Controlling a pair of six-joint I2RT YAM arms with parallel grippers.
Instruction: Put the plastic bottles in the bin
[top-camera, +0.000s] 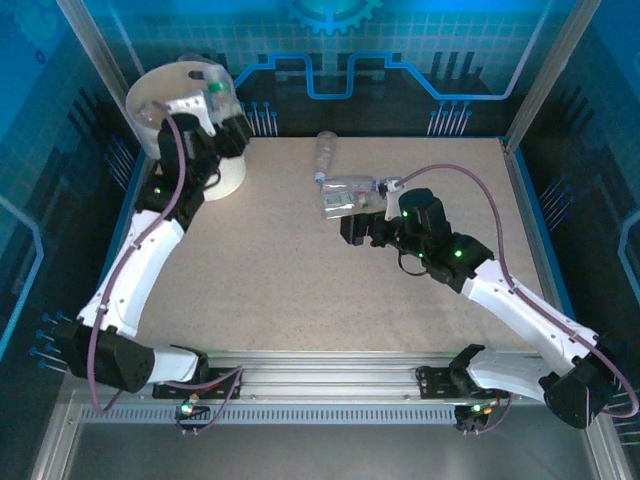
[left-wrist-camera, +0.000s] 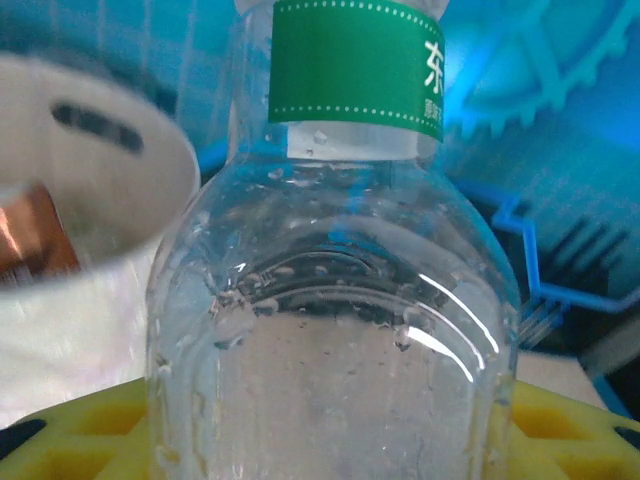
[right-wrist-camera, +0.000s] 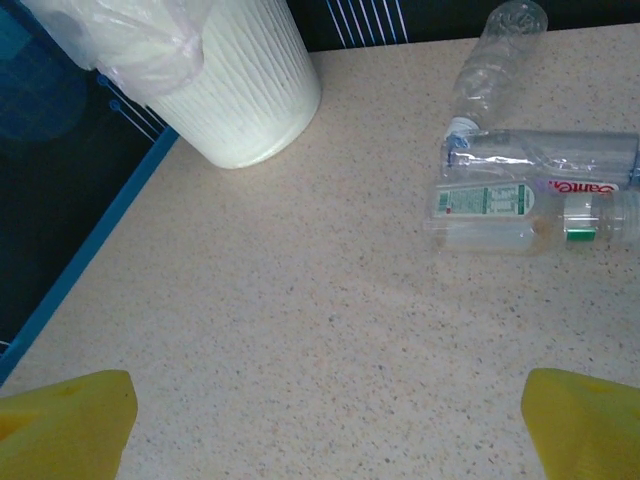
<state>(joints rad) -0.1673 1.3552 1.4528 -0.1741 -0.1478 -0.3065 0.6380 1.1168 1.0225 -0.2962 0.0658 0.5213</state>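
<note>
Left jaws hold a green-labelled bottle (left-wrist-camera: 340, 330) over the bin (top-camera: 140, 92)

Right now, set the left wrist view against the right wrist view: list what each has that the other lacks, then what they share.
Left wrist: a green-labelled bottle, close up, held in the left gripper. Right wrist: three clear bottles lying together on the speckled table, ahead of the open right gripper. Shared: the white bin, its handle cut-out seen from the left wrist, its ribbed wall and liner from the right.
</note>
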